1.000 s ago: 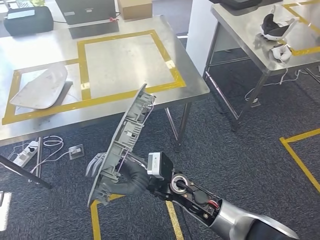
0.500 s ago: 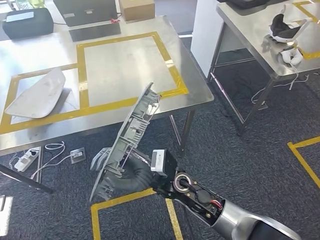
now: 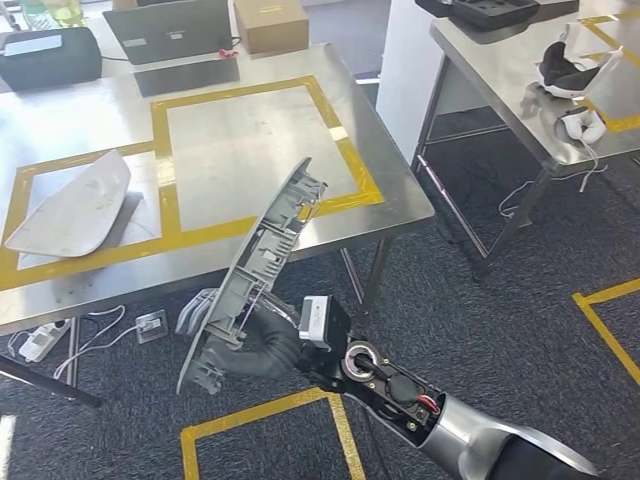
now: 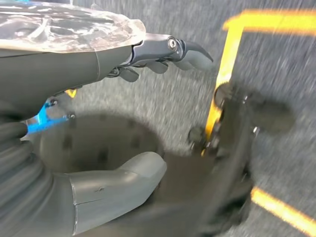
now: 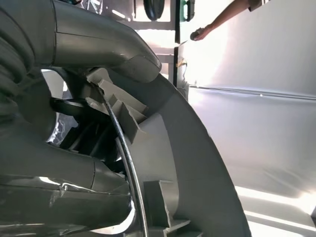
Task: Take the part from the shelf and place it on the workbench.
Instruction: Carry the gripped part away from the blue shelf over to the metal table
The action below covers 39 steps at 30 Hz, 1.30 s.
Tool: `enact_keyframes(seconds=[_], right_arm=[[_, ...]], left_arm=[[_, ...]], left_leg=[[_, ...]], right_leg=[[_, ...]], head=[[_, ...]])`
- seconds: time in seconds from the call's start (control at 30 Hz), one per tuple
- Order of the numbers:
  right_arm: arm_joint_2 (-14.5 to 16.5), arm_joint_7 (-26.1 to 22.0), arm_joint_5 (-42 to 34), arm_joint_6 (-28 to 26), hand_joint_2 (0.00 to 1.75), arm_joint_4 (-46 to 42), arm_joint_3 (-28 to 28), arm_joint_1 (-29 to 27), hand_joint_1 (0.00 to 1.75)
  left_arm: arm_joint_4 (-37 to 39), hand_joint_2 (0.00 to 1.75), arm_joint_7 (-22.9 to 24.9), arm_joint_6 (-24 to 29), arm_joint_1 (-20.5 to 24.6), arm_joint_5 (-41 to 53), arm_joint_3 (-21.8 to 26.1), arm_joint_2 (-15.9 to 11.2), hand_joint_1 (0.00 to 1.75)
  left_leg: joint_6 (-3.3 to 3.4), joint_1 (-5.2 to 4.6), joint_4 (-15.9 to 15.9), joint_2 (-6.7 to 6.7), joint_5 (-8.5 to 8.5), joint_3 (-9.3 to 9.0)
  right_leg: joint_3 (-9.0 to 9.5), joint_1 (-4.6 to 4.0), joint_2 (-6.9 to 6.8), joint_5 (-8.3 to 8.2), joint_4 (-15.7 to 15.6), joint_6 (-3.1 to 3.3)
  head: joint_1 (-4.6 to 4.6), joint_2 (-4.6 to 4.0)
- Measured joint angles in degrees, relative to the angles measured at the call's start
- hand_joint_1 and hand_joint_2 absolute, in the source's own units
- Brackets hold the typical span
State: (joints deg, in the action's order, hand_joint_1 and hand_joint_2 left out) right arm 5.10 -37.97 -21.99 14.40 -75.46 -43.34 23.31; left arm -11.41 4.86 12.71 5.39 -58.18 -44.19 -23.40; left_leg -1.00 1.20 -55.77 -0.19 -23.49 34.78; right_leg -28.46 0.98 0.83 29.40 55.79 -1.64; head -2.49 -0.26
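Note:
My right hand [image 3: 255, 347] grips a long grey ribbed part [image 3: 256, 262] by its lower end and holds it tilted, over the carpet just in front of the steel workbench [image 3: 249, 140]. The part's upper tip overlaps the bench's front edge, by the large yellow-taped square. In the right wrist view the part [image 5: 193, 163] curves away from the hand, whose thumb [image 5: 100, 44] lies over its ribs. My left hand [image 4: 74, 64] hangs over the carpet, fingers apart and holding nothing.
A white curved panel [image 3: 75, 205] lies in the bench's left taped square. A laptop [image 3: 170, 30], a box [image 3: 269, 22] and a black case [image 3: 49, 55] stand at the back. A second table [image 3: 513, 90] is at right. A power strip [image 3: 38, 340] lies on the floor.
The whole view has shifted, so the camera moved nearer the bench. The part, still in my right hand, has come up closer to the bench's front edge.

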Motion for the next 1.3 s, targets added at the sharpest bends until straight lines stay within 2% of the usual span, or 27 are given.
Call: enact_keyframes(seconds=[0.07, 0.13, 0.17, 0.2, 0.23, 0.27, 0.3, 0.33, 0.37, 0.43, 0.53, 0.6, 0.67, 0.7, 0.73, 0.77, 0.8, 0.83, 0.87, 0.9, 1.03, 1.1, 1.17, 1.2, 1.23, 1.27, 1.3], right_arm=[[0.01, -0.18, 0.0, 0.12, 1.75, 0.0, 0.02, 0.24, 1.75], [0.0, -0.4, 0.0, 0.17, 1.75, 0.01, 0.09, 0.39, 1.75], [-0.01, -0.47, 0.0, 0.16, 1.75, 0.02, 0.14, 0.39, 1.75], [-0.01, -0.5, 0.0, 0.14, 1.75, 0.03, 0.2, 0.35, 1.75], [-0.01, -0.5, 0.0, 0.11, 1.75, 0.04, 0.25, 0.33, 1.75], [-0.01, -0.5, 0.01, 0.09, 1.75, 0.05, 0.32, 0.33, 1.75], [-0.01, -0.5, 0.02, 0.08, 1.75, 0.05, 0.41, 0.33, 1.75], [-0.01, -0.52, 0.04, 0.06, 1.75, 0.08, 0.5, 0.36, 1.75], [-0.01, -0.54, 0.06, 0.04, 1.75, 0.1, 0.59, 0.41, 1.75], [-0.01, -0.57, 0.09, 0.01, 1.75, 0.14, 0.73, 0.41, 1.75], [0.02, -0.57, 0.1, 0.01, 1.75, 0.08, 0.85, 0.38, 1.75], [0.03, -0.58, 0.11, 0.01, 1.75, 0.05, 0.89, 0.43, 1.75], [0.02, -0.57, 0.14, 0.02, 1.75, 0.06, 0.89, 0.39, 1.75], [0.02, -0.57, 0.14, 0.02, 1.75, 0.07, 0.89, 0.34, 1.75], [0.02, -0.56, 0.14, 0.03, 1.75, 0.07, 0.88, 0.29, 1.75], [0.02, -0.56, 0.14, 0.03, 1.75, 0.07, 0.87, 0.25, 1.75], [0.02, -0.56, 0.14, 0.03, 1.75, 0.07, 0.87, 0.2, 1.75], [0.02, -0.57, 0.14, 0.02, 1.75, 0.07, 0.87, 0.17, 1.75], [0.02, -0.58, 0.15, 0.01, 1.75, 0.05, 0.89, 0.19, 1.75], [0.02, -0.58, 0.15, -0.02, 1.75, 0.03, 0.91, 0.21, 1.75], [0.02, -0.65, 0.34, -0.07, 1.75, -0.05, 1.11, 0.27, 1.75], [0.01, -0.76, 0.59, -0.03, 1.75, -0.08, 1.29, 0.38, 1.75], [0.01, -0.88, 0.75, -0.02, 1.75, -0.08, 1.49, 0.47, 1.75], [0.01, -0.91, 0.83, -0.02, 1.75, -0.08, 1.56, 0.47, 1.75], [0.01, -0.92, 0.96, -0.02, 1.75, -0.08, 1.61, 0.47, 1.75], [0.01, -0.92, 1.14, -0.02, 1.75, -0.08, 1.64, 0.5, 1.75], [0.01, -0.9, 1.42, -0.03, 1.75, -0.08, 1.66, 0.59, 1.75]], left_arm=[[-0.02, 1.75, 0.09, 0.09, 0.0, -0.06, 0.0, 0.05, 0.0], [-0.02, 1.75, 0.17, 0.22, 0.04, -0.11, 0.01, 0.17, 0.0], [-0.02, 1.75, 0.18, 0.26, 0.03, -0.11, 0.01, 0.24, 0.0], [-0.02, 1.75, 0.19, 0.29, 0.0, -0.1, 0.01, 0.3, 0.0], [-0.02, 1.75, 0.2, 0.31, -0.03, -0.1, 0.01, 0.34, 0.0], [-0.02, 1.75, 0.21, 0.32, -0.05, -0.09, 0.01, 0.38, 0.0], [-0.02, 1.75, 0.21, 0.32, -0.07, -0.09, 0.01, 0.41, 0.0], [-0.02, 1.75, 0.21, 0.32, -0.03, -0.09, 0.02, 0.44, 0.0], [-0.02, 1.75, 0.21, 0.32, 0.01, -0.09, 0.02, 0.43, 0.0], [-0.02, 1.75, 0.21, 0.32, 0.12, -0.09, 0.02, 0.41, 0.0], [-0.02, 1.75, 0.21, 0.32, 0.25, -0.05, 0.02, 0.25, 0.0], [-0.02, 1.75, 0.22, 0.31, 0.33, -0.02, 0.02, 0.21, 0.0], [-0.02, 1.75, 0.22, 0.3, 0.25, -0.02, 0.02, 0.21, 0.0], [-0.02, 1.75, 0.23, 0.29, 0.16, -0.03, 0.02, 0.21, 0.0], [-0.02, 1.75, 0.23, 0.29, 0.08, -0.03, 0.02, 0.19, 0.0], [-0.01, 1.75, 0.22, 0.38, 0.04, 0.07, 0.01, 0.14, 0.0], [0.03, 1.75, 0.16, 0.55, -0.03, 0.21, -0.02, 0.09, 0.0], [0.07, 1.75, 0.16, 0.57, -0.07, 0.29, -0.03, 0.09, 0.0], [0.1, 1.75, 0.16, 0.53, -0.08, 0.34, -0.05, 0.0, 0.0], [0.11, 1.75, 0.18, 0.38, -0.09, 0.31, -0.05, -0.05, 0.0], [0.09, 1.75, 0.0, -0.08, -0.04, 0.39, -0.04, -0.19, 0.0], [0.09, 1.75, -0.27, -0.13, 0.01, 0.5, -0.03, -0.19, 0.0], [0.09, 1.75, -0.55, -0.14, 0.1, 0.49, -0.02, -0.12, 0.0], [0.09, 1.75, -0.63, -0.15, 0.09, 0.46, -0.02, -0.06, 0.0], [0.09, 1.75, -0.73, -0.17, 0.07, 0.43, -0.02, 0.02, 0.0], [0.09, 1.75, -0.84, -0.2, 0.06, 0.43, -0.02, 0.1, 0.0], [0.09, 1.75, -1.0, -0.22, 0.05, 0.47, -0.02, 0.18, 0.0]], left_leg=[[0.73, 0.23, 0.38, 0.05, -0.35, -0.74], [1.18, 0.19, 0.43, 0.11, -0.94, -1.4], [1.22, 0.19, 0.42, 0.11, -1.28, -1.78], [1.18, 0.22, 0.42, 0.06, -1.68, -2.29], [1.07, 0.28, 0.42, -0.02, -2.12, -2.92], [0.88, 0.35, 0.41, -0.12, -2.62, -3.68], [0.63, 0.41, 0.45, -0.21, -3.14, -4.36], [0.32, 0.36, 0.44, -0.31, -3.58, -4.89], [-0.01, 0.29, 0.44, -0.38, -3.87, -5.15], [-0.65, 0.14, 0.65, -0.38, -4.03, -5.24], [-1.49, 0.29, -0.12, -0.14, -4.8, -5.18], [-1.73, 0.33, -6.04, -0.09, -7.13, -2.08], [-1.93, 0.34, -14.11, -0.1, -9.39, 3.29], [-2.02, 0.36, -16.16, -0.09, -9.21, 5.19], [-2.08, 0.4, -16.03, -0.08, -7.84, 6.03], [-2.08, 0.42, -13.59, -0.07, -5.46, 5.62], [-2.05, 0.44, -9.55, -0.07, -2.6, 4.29], [-1.95, 0.38, -5.66, -0.01, -0.58, 2.75], [-1.69, 0.25, -2.63, 0.0, 0.53, 1.51], [-1.37, 0.09, -0.89, 0.01, 0.8, 0.79], [0.2, 0.01, 0.27, -0.02, -0.13, -0.26], [0.83, 0.23, 0.7, 0.07, -0.44, -1.2], [1.13, 0.27, 0.73, 0.11, -0.96, -1.89], [1.09, 0.32, 0.73, 0.1, -1.26, -2.26], [0.94, 0.43, 0.72, 0.04, -1.61, -2.71], [0.7, 0.58, 0.71, -0.05, -2.0, -3.26], [0.39, 0.77, 0.7, -0.16, -2.43, -3.88]], right_leg=[[-1.77, 0.12, -0.2, 2.02, 4.16, -0.52], [-6.32, 0.14, -0.31, 5.13, 12.31, -0.85], [-8.68, 0.16, -0.31, 6.04, 15.92, -0.95], [-10.2, 0.16, -0.33, 5.66, 17.65, -1.01], [-10.61, 0.18, -0.35, 4.0, 17.02, -1.01], [-9.91, 0.19, -0.39, 1.11, 14.01, -0.96], [-8.57, 0.19, -0.44, -1.97, 9.76, -0.86], [-7.13, 0.05, -0.46, -4.1, 5.97, -0.7], [-5.98, -0.1, -0.47, -5.17, 3.16, -0.38], [-5.12, -0.49, -0.4, -4.83, 1.55, 0.34], [-4.11, -0.26, -0.32, -4.55, 0.4, 1.64], [-3.26, -0.11, -0.43, -4.34, -0.26, 2.4], [-2.91, -0.19, -0.5, -3.92, -0.35, 2.87], [-2.68, -0.22, -0.46, -3.65, -0.35, 2.95], [-2.32, -0.21, -0.4, -3.33, -0.35, 2.94], [-1.84, -0.17, -0.32, -2.95, -0.34, 2.82], [-1.32, -0.14, -0.23, -2.51, -0.33, 2.63], [-0.96, -0.24, -0.15, -2.05, -0.27, 2.35], [-0.77, -0.36, -0.04, -1.67, -0.18, 2.05], [-0.72, -0.46, 0.04, -1.39, -0.14, 1.75], [-0.65, -0.37, -0.07, -0.16, 0.51, 0.55], [-3.03, -0.26, -0.24, 2.3, 5.81, -0.02], [-7.67, -0.16, -0.29, 5.03, 14.24, -0.45], [-9.55, -0.03, -0.3, 5.26, 16.94, -0.64], [-10.5, 0.12, -0.32, 4.29, 17.53, -0.81], [-10.3, 0.32, -0.36, 2.11, 15.66, -0.99], [-9.19, 0.56, -0.41, -0.84, 11.9, -1.19]], head=[[-0.38, 0.0], [-0.78, 0.0], [-0.9, 0.0], [-0.99, 0.0], [-1.1, 0.0], [-1.26, 0.0], [-1.45, 0.0], [-1.52, 0.0], [-1.58, 0.0], [-1.34, 0.0], [-0.96, 0.0], [-0.4, 0.0], [-0.09, 0.0], [-0.06, 0.0], [-0.03, 0.0], [-0.01, 0.0], [-0.06, 0.0], [0.07, 0.0], [0.2, 0.0], [0.21, 0.0], [-0.08, 0.0], [-0.45, 0.0], [-0.79, 0.0], [-0.86, 0.0], [-0.91, 0.0], [-0.98, 0.0], [-1.09, 0.0]])
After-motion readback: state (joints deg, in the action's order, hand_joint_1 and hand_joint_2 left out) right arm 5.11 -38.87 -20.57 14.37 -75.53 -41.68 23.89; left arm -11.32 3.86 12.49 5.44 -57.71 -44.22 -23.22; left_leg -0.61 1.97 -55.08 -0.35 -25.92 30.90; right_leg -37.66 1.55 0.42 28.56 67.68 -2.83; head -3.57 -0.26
